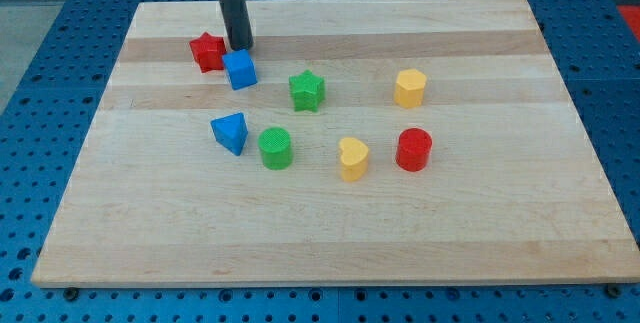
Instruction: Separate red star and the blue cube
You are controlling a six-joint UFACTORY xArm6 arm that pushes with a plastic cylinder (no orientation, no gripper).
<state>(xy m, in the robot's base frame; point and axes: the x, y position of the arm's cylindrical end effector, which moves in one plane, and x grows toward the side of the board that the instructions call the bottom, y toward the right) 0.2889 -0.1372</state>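
Note:
The red star [208,51] lies near the view's top left of the wooden board [330,253]. The blue cube [240,69] sits just to its lower right, touching it or nearly so. My tip [239,46] stands just above the blue cube and right beside the red star's right side, close to the gap between the two blocks.
A green star [307,91], a yellow hexagonal block [410,89], a blue triangular block [230,132], a green cylinder [275,149], a yellow heart [353,159] and a red cylinder [413,150] lie across the board's middle.

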